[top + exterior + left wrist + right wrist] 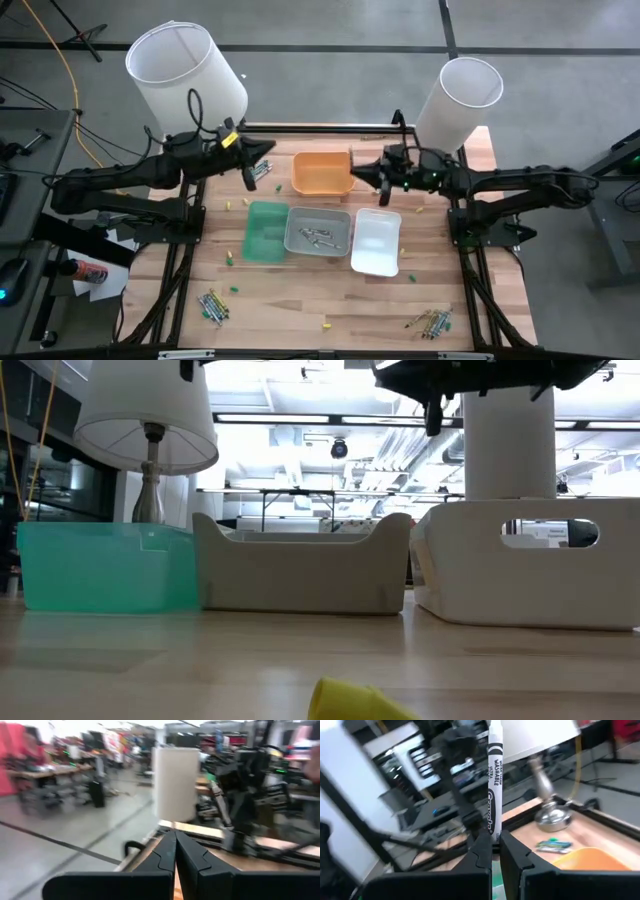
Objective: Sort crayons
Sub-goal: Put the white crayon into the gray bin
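A grey-white wrapped crayon [493, 775] is in my right gripper [492, 840], which is shut on it. The gripper [357, 172] hangs level just off the right side of the orange tray [322, 172]. My left gripper [262, 165] is shut with nothing between its fingers [175, 840], level above the far left of the table, over a small heap of crayons [552, 844] lying by a lamp base. Several grey crayons [318, 236] lie in the grey tray [298, 240]. The green tray [266, 232] and white tray [376, 242] flank it. My right gripper pinches the crayon by one end [491, 827] between its two fingers. The fingers lie level and come from the table's right side. The crayon's free length sticks out past the fingertips, lifted clear of the table and the trays.
Loose crayon heaps lie near the front left [213, 305] and front right [435, 322]. Single yellow caps [323, 325] and green ones are scattered over the wood; one yellow cap [345, 700] lies close to the low camera. Two white-shaded lamps [185, 70] [458, 95] stand at the far corners.
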Action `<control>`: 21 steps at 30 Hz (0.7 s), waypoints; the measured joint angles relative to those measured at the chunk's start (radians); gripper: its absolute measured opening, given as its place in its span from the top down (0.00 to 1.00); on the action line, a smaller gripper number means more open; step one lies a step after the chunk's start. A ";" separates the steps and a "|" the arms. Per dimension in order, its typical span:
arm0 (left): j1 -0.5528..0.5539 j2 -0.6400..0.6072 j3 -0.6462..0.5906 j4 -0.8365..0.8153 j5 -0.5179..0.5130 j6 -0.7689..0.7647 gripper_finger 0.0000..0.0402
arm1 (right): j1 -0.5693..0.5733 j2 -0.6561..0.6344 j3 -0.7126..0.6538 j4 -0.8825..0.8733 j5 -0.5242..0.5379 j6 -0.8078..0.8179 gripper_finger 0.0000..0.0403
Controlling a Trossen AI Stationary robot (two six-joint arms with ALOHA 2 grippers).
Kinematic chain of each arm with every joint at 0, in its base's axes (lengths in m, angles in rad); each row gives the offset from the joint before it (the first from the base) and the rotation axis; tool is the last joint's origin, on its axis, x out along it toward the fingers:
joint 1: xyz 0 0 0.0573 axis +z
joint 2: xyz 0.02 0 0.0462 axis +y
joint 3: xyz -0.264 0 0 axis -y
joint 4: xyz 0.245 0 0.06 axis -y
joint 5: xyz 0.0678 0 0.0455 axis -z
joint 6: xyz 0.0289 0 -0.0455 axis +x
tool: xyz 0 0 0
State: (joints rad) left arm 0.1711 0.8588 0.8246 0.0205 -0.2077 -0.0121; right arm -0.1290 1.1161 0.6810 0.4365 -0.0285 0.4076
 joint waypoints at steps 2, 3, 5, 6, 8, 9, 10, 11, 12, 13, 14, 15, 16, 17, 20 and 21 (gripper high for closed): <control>0.000 0.015 0.000 -0.010 0.065 -0.036 1.00 | 0.030 0.028 0.024 0.000 -0.025 -0.035 1.00; 0.000 0.024 0.000 -0.008 0.095 -0.046 1.00 | 0.045 0.043 0.039 0.001 -0.033 -0.054 1.00; 0.000 0.039 0.000 -0.009 0.144 -0.055 1.00 | 0.070 0.076 0.073 -0.009 -0.035 -0.091 1.00; 0.000 0.047 0.000 -0.009 0.158 -0.055 1.00 | 0.080 0.090 0.089 -0.018 -0.036 -0.099 1.00; 0.000 0.061 0.000 -0.009 0.170 -0.055 1.00 | 0.091 0.116 0.121 -0.039 -0.036 -0.098 1.00; 0.000 0.067 0.000 -0.009 0.171 -0.054 1.00 | 0.094 0.126 0.135 -0.050 -0.036 -0.094 1.00; 0.000 0.072 0.000 -0.009 0.171 -0.044 1.00 | 0.095 0.135 0.149 -0.057 -0.036 -0.093 1.00; 0.000 0.077 0.000 -0.007 0.171 -0.033 1.00 | 0.097 0.142 0.159 -0.062 -0.035 -0.093 1.00; 0.000 0.081 0.000 -0.008 0.171 -0.029 1.00 | 0.099 0.148 0.167 -0.067 -0.032 -0.093 1.00; 0.000 0.085 0.000 -0.009 0.171 -0.030 1.00 | 0.099 0.153 0.176 -0.071 -0.027 -0.093 1.00; -0.002 0.090 0.000 -0.008 0.171 -0.035 1.00 | 0.099 0.154 0.184 -0.079 -0.020 -0.092 1.00; -0.002 0.093 0.000 -0.008 0.174 -0.044 1.00 | 0.099 0.155 0.192 -0.085 -0.010 -0.091 1.00; -0.004 0.096 0.000 -0.008 0.181 -0.059 1.00 | 0.099 0.156 0.198 -0.092 -0.006 -0.091 1.00; -0.006 0.098 0.000 -0.010 0.193 -0.071 1.00 | 0.099 0.156 0.202 -0.099 -0.006 -0.093 1.00; -0.019 0.100 0.000 -0.008 0.227 -0.118 1.00 | 0.099 0.156 0.207 -0.104 -0.002 -0.101 1.00; -0.027 0.100 0.000 -0.007 0.232 -0.138 1.00 | 0.099 0.156 0.208 -0.103 -0.002 -0.103 1.00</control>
State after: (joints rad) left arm 0.1444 0.9592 0.8246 0.0139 0.0245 -0.1502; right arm -0.0299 1.2716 0.8890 0.3332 -0.0307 0.3047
